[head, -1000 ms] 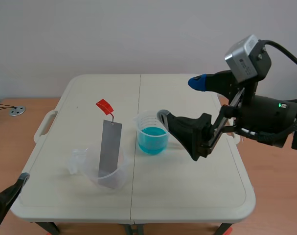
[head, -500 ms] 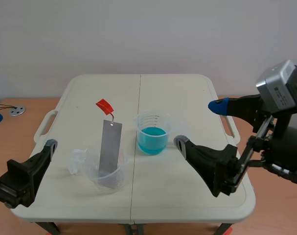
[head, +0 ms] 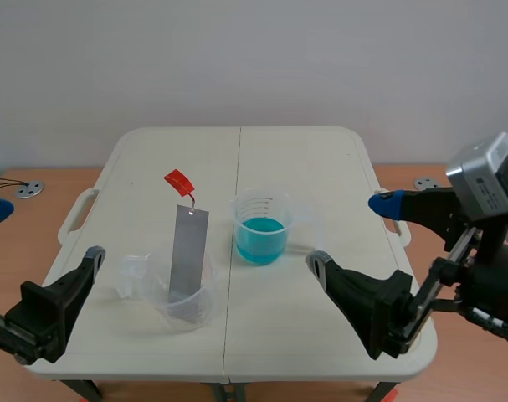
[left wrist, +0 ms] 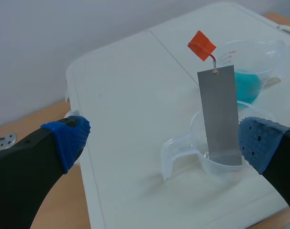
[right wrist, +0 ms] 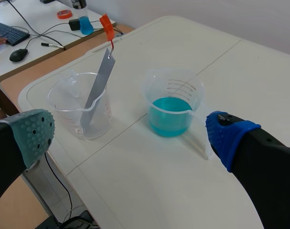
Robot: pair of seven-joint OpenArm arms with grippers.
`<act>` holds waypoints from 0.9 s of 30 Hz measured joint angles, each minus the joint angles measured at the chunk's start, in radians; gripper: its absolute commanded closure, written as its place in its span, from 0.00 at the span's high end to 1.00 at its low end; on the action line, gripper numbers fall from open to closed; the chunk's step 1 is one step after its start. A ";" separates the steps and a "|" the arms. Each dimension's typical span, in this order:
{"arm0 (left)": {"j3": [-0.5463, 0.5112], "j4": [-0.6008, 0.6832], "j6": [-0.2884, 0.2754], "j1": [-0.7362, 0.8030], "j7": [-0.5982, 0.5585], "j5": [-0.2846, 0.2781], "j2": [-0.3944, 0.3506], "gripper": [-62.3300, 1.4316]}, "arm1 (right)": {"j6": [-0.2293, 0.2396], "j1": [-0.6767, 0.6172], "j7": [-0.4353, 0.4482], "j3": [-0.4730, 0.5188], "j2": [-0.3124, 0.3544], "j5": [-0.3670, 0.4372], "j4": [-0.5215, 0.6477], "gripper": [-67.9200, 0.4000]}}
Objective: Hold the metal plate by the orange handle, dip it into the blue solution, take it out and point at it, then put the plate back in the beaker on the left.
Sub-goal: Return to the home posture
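Scene view: R pincer (head: 351, 230) lower

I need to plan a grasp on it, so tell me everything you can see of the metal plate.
The metal plate is a long, flat, dull grey rectangular strip. A thin curved wire through a hole at its top end carries a small orange handle. The plate stands tilted, its lower end inside the clear beaker, leaning against the rim. Nothing grips it. The beaker of blue solution stands beside it, apart.
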 measured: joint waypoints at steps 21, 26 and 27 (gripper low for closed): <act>0.000 0.000 0.000 0.000 0.024 0.000 0.000 1.00 | 0.000 0.000 0.000 0.000 0.000 -0.002 0.000 0.98; 0.000 0.000 0.000 0.000 0.024 0.000 0.000 1.00 | 0.000 0.000 0.000 0.000 0.000 -0.002 0.000 0.98; 0.000 0.000 0.000 0.000 0.024 0.000 0.000 1.00 | 0.000 0.000 0.000 0.000 0.000 -0.002 0.000 0.98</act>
